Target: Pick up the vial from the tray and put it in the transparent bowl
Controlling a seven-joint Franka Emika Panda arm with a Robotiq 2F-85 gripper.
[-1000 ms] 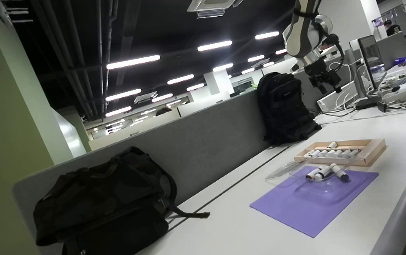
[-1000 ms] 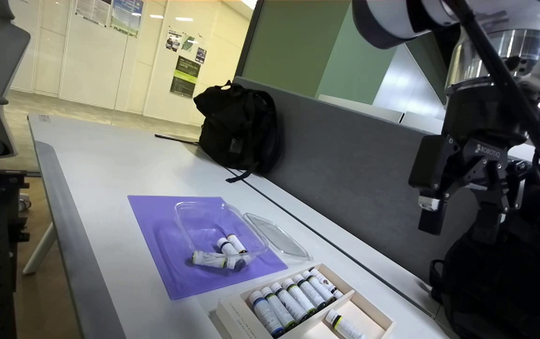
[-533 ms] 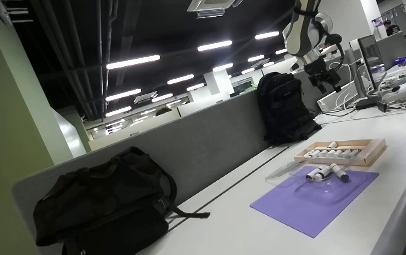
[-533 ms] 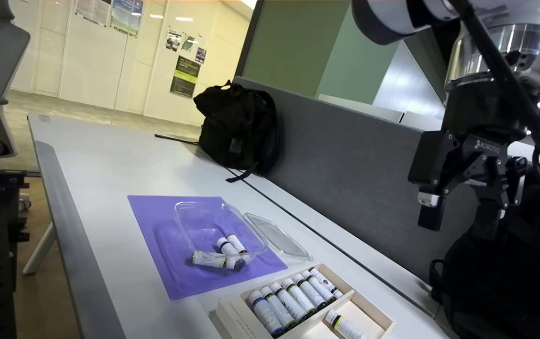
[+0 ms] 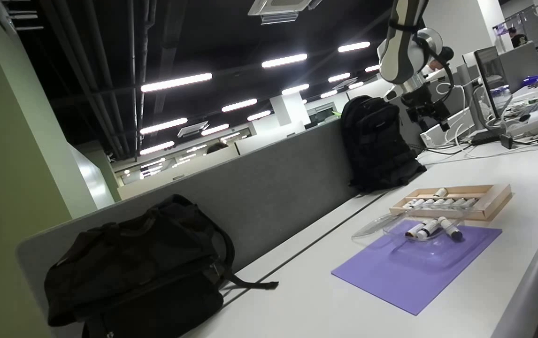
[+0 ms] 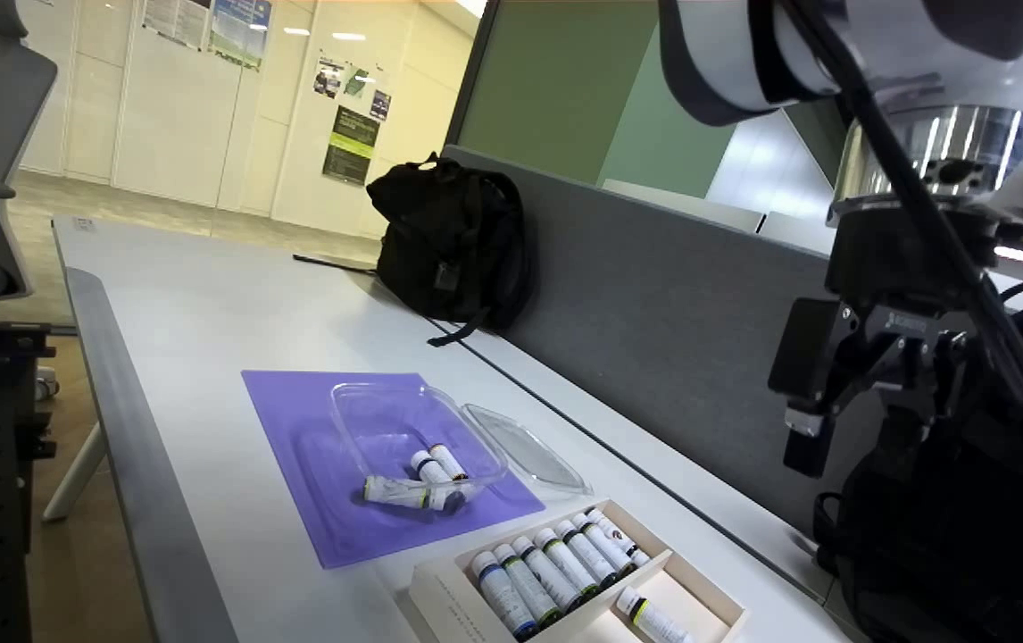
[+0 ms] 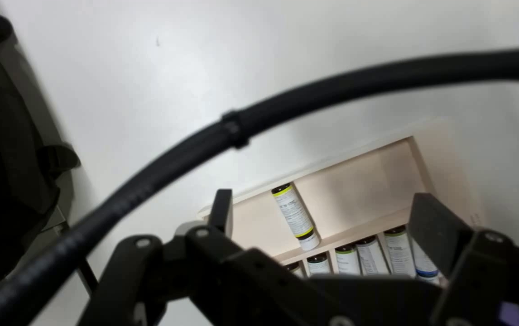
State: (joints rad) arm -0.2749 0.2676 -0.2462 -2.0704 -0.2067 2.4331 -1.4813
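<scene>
Well below the spread gripper (image 7: pixel 322 210), the lone vial (image 7: pixel 294 214) in the tray (image 7: pixel 372 176) appears left of mid-gap in the wrist view, long axis roughly across the closing line.

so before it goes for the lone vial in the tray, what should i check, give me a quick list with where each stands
1. Gripper open, nothing held: ok, jaws apart in the wrist view.
2. Lone vial clear of neighbours: ok, it lies apart from the row of vials in the tray.
3. Gripper down at vial height: not ok, it hangs well above the tray in both exterior views.
4. Bowl uncovered: ok, its lid is off and beside it.
5. Room in the bowl: probably ok; three vials are bunched at one end.
6. Cable clear of the tray: cannot tell; it crosses the wrist view.
</scene>
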